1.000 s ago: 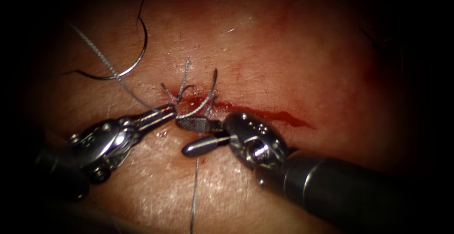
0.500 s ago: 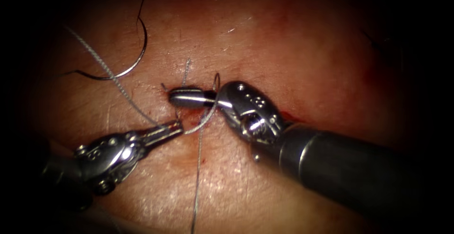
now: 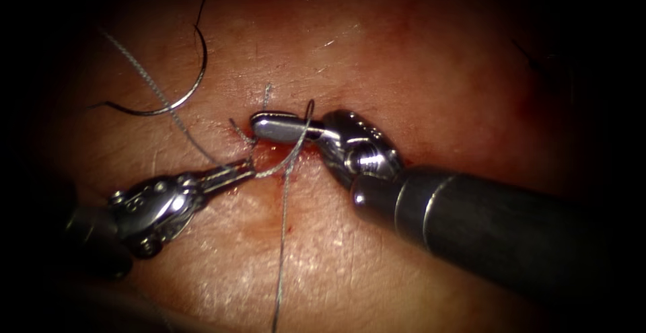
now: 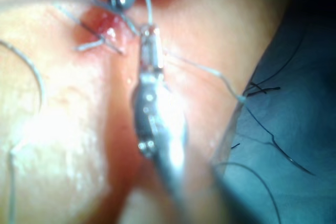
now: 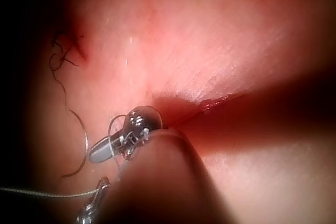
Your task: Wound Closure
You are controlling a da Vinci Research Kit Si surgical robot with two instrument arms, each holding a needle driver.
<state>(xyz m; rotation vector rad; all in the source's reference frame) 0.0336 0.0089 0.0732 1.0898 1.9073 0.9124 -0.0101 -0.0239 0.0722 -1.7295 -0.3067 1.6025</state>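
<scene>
Far left on the pale pink pork-belly tissue [image 3: 437, 70], the thin dark curved steel needle [image 3: 196, 88] lies loose, held by neither tool and not in the tissue. The grey braided thread [image 3: 151, 84] runs past it from the far left down to the left arm's silver needle-driver tool [image 3: 247, 167]. Its fingers [image 3: 229, 171] are pressed together on that strand, on the near side of the short red-edged cut [image 3: 296, 151]. From there the thread curves right and up over the right arm's silver needle-driver tool [image 3: 264, 124], which lies across the far side of the cut. Its fingers [image 3: 282, 128] look closed (whether they pinch anything, I cannot tell). Two short cut ends of grey thread [image 3: 266, 97] stand just left of them, and a smear of red fluid [image 3: 276, 157] sits below.

This reads as a loop being laid for a knot. To do it well, the left tool should keep light, even tension so the loop stays seated on the right fingers and does not slide off the tip. The right tool needs to stay low and steady, and the pull should run along the cut's line, never lifting the tissue
</scene>
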